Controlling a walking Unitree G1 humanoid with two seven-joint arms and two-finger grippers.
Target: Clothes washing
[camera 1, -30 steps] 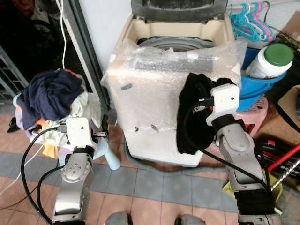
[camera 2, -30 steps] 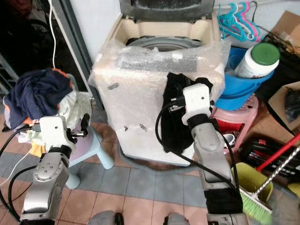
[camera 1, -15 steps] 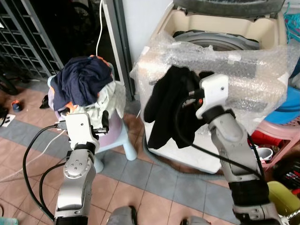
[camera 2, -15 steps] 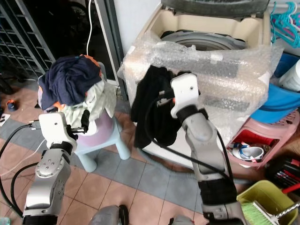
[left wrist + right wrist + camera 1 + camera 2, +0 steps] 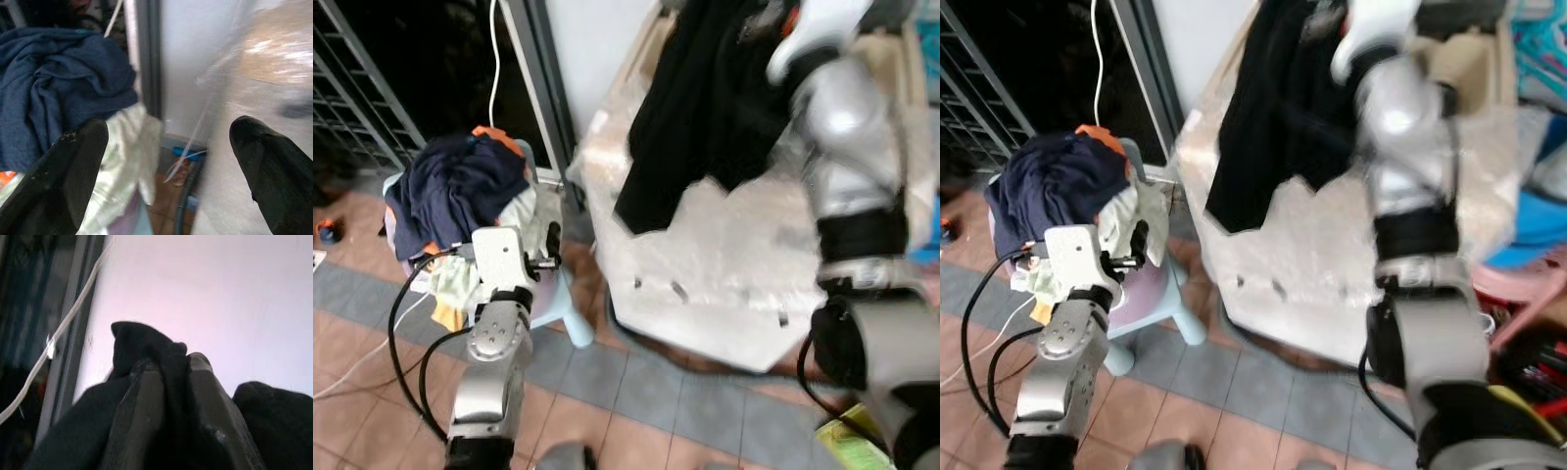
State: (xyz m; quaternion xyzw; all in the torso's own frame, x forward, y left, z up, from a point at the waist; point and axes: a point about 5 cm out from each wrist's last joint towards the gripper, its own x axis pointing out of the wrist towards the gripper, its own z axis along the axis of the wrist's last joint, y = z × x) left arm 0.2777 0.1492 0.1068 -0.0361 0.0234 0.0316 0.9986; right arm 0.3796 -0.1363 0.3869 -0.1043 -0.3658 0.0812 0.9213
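Observation:
A black garment (image 5: 700, 108) hangs from my raised right gripper (image 5: 168, 382), whose fingers are shut on its cloth. It dangles in front of the bubble-wrapped washing machine (image 5: 724, 264), near the top rim. A pile of clothes (image 5: 460, 186), dark blue on top with pale and orange pieces, sits on a small light-blue stool (image 5: 570, 318) to the left. My left gripper (image 5: 168, 161) is held low beside that pile, open, with nothing between its fingers (image 5: 73, 166).
A dark doorway with a metal grille (image 5: 362, 88) and a white cable (image 5: 494, 59) lies to the left. A grey door frame post (image 5: 540, 78) stands between stool and machine. A yellow-green dustpan (image 5: 857, 441) sits at the lower right on the tiled floor.
My right arm has lifted the black garment from the machine's front up toward its top. The view has shifted and blurred; the left arm stays low by the pile.

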